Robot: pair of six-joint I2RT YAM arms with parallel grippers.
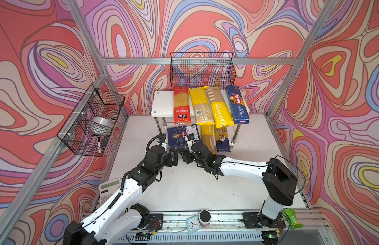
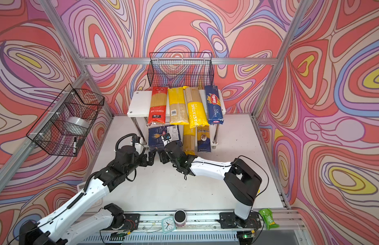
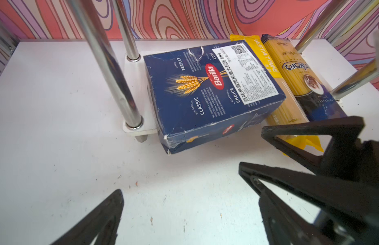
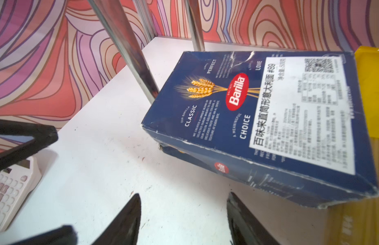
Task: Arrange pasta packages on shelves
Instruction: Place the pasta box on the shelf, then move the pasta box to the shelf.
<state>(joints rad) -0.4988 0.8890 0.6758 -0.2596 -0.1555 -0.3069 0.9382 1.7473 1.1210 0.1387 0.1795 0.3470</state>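
Seven pasta packs (image 1: 198, 106) lie on the rack (image 1: 161, 104), only the wide Barilla box (image 1: 178, 135) looking askew; left gripper (image 3: 180, 178) and right gripper (image 4: 184, 194) fingers stand apart, empty.

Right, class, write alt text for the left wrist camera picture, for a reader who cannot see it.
A wide blue Barilla box lies on the white rack's lower shelf, its near end jutting past the shelf's edge, with a yellow PASTATIME pack and a dark blue pack alongside. In front, the left gripper and right gripper both stand open and empty.
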